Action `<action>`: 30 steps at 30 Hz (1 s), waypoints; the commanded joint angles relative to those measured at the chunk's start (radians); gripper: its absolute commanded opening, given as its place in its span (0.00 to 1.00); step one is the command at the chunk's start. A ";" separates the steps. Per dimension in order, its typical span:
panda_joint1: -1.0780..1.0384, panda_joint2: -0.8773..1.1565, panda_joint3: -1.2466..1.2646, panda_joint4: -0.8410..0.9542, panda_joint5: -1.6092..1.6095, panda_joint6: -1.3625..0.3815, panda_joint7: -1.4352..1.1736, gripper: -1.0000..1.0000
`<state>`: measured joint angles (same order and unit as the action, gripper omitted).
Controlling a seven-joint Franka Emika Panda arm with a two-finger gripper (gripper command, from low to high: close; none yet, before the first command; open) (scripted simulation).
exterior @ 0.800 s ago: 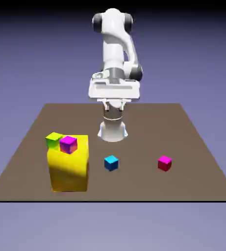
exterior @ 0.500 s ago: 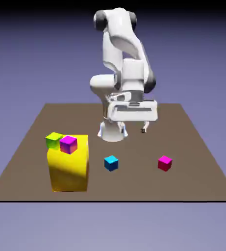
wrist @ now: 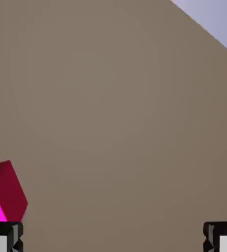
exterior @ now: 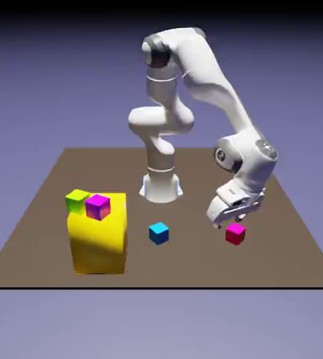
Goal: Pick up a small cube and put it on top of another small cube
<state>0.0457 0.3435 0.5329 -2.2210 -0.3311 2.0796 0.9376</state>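
- Since half a second ago the arm has swung from the middle of the tabletop [exterior: 192, 266] out toward the exterior view's right and dropped low, so the pincer [exterior: 223, 224] now hangs close above the crimson cube [exterior: 235, 233].
- Nothing else has shifted: the cubes lie where they lay before.
- Its two fingers stand wide apart and hold nothing; in the hand view the grey fingertips [wrist: 4, 237] sit at the far left and far right of the bottom edge with bare brown surface between them.
- In the hand view, the crimson cube shows just above the fingertip at the picture's left, not between the two tips.
- That cube rests on the tabletop toward the exterior view's right, near the front edge, well apart from the other cubes.
- The cyan-blue cube [exterior: 159, 233] sits on the tabletop near the middle, between the crimson cube and the large yellow block [exterior: 99, 242].
- On top of the yellow block, at the exterior view's left, rest a magenta cube [exterior: 98, 206] and a yellow-green cube [exterior: 76, 200], touching or nearly so.
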 commanded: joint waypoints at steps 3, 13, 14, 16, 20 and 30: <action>0.004 0.109 0.063 0.070 -0.039 -0.114 0.023 0.50; 0.013 0.378 0.131 0.119 -0.183 -0.200 0.107 0.50; 0.013 0.382 0.128 0.114 -0.187 -0.192 0.109 0.50; 0.013 0.382 0.128 0.114 -0.187 -0.192 0.109 0.00; 0.013 0.295 0.154 0.187 -0.102 -0.325 0.054 0.00; 0.025 0.051 -0.208 -0.008 0.051 -0.259 -0.114 0.00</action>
<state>0.0707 0.3948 0.3248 -2.2291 -0.2770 1.8210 0.8230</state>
